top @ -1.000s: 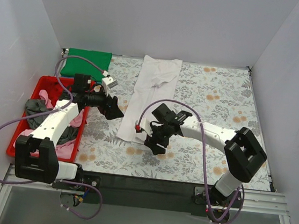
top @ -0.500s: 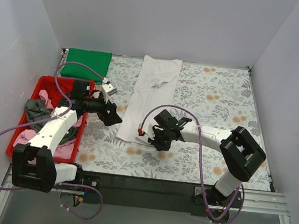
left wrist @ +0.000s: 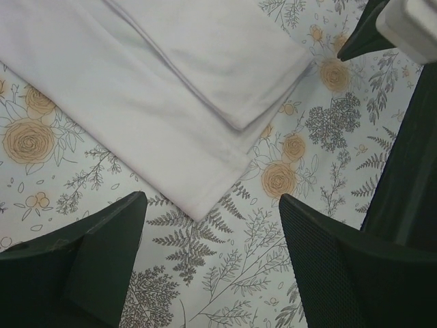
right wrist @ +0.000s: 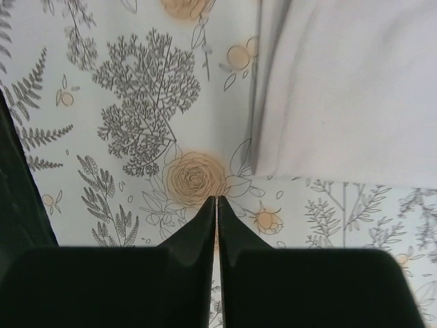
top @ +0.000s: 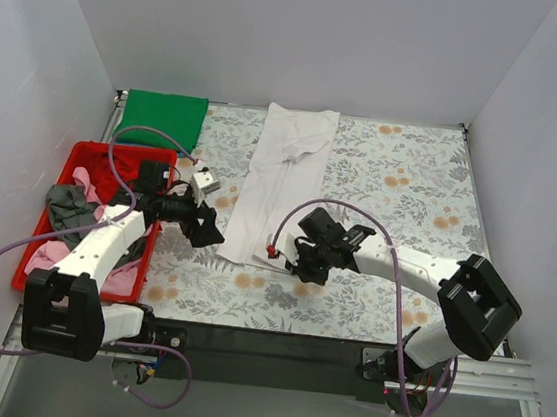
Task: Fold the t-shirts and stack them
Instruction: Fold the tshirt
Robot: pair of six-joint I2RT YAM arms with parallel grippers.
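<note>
A large white t-shirt (top: pixel 282 174), folded lengthwise into a long strip, lies on the floral cloth. Its near left corner (left wrist: pixel 198 212) sits just ahead of my left gripper (top: pixel 211 233), which hovers open with its jaws wide apart over that corner (left wrist: pixel 213 201). My right gripper (top: pixel 294 267) is shut with nothing between its fingers (right wrist: pixel 216 199), just off the shirt's near right corner (right wrist: pixel 263 164). A folded green t-shirt (top: pixel 163 118) lies at the back left. Pink (top: pixel 82 182) and grey (top: pixel 70 203) t-shirts lie crumpled in the bin.
A red plastic bin (top: pixel 99 153) stands at the left edge beside my left arm. The grey floral cloth (top: pixel 400 202) covers the table. White walls close in the left, back and right sides.
My right gripper has shut on nothing and edged along the shirt's near edge. My left gripper has slid nearer, toward the shirt's near left corner, staying open.
</note>
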